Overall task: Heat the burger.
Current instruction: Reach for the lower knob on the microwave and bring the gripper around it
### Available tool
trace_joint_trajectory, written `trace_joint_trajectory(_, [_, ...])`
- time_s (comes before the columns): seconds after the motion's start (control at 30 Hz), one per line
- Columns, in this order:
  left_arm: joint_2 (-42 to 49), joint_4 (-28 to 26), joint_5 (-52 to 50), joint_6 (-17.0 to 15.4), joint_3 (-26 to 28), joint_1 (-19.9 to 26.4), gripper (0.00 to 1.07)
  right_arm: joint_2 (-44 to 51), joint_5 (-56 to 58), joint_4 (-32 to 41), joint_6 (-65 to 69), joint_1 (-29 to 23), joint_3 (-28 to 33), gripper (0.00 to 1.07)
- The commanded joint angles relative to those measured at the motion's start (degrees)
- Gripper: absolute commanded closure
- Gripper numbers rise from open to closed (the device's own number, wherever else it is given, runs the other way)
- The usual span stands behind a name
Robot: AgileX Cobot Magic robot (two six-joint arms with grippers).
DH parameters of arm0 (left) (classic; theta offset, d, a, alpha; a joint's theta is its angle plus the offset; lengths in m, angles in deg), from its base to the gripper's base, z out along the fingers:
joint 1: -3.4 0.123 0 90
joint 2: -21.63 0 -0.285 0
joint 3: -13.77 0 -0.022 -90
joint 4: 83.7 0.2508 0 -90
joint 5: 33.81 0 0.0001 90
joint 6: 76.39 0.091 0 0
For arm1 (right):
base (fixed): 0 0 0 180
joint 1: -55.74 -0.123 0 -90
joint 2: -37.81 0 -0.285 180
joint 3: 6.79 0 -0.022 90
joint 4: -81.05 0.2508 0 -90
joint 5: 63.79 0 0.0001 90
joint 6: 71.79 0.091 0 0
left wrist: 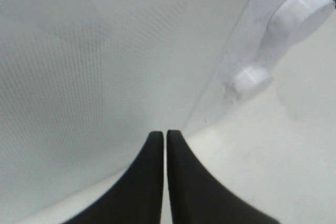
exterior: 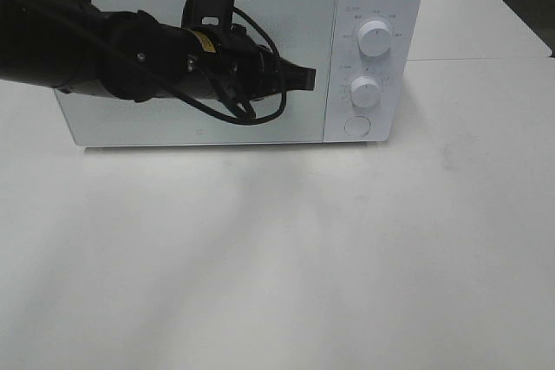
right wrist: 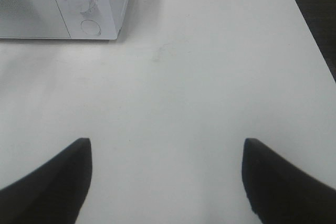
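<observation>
The burger does not show in any view. A white microwave (exterior: 295, 23) stands at the back of the table with its door closed, and nothing can be seen through the door (left wrist: 94, 66). My left gripper (exterior: 310, 78) is shut with nothing between its fingers. It hangs just in front of the door's right edge, close to the control panel. In the left wrist view the left gripper (left wrist: 164, 132) shows its two black fingers pressed together. My right gripper (right wrist: 167, 142) is open and empty above bare table, away from the microwave (right wrist: 31, 9).
The panel carries an upper knob (exterior: 375, 36), a lower knob (exterior: 365, 91) and a round button (exterior: 357, 126). The white table (exterior: 286, 257) stretches in front of the microwave. Its right edge (right wrist: 310, 40) borders dark floor.
</observation>
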Motion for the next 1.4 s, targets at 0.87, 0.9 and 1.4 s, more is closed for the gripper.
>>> trace_joint_trajectory(0.87, [13.18, 6.36, 52.25, -2.86, 0.46, 3.09, 0.07, 1.49, -0.46, -0.23, -0.46, 0.23, 0.17, 0.32])
trace_joint_trajectory(0.9, [13.52, 6.36, 53.46, -3.27, 0.46, 4.24, 0.07, 1.49, -0.46, -0.23, -0.46, 0.23, 0.17, 0.32])
trace_joint_trajectory(1.4, [22.69, 6.13, 62.62, -2.86, -3.61, 23.78, 0.07, 1.49, -0.46, -0.23, -0.46, 0.23, 0.17, 0.32])
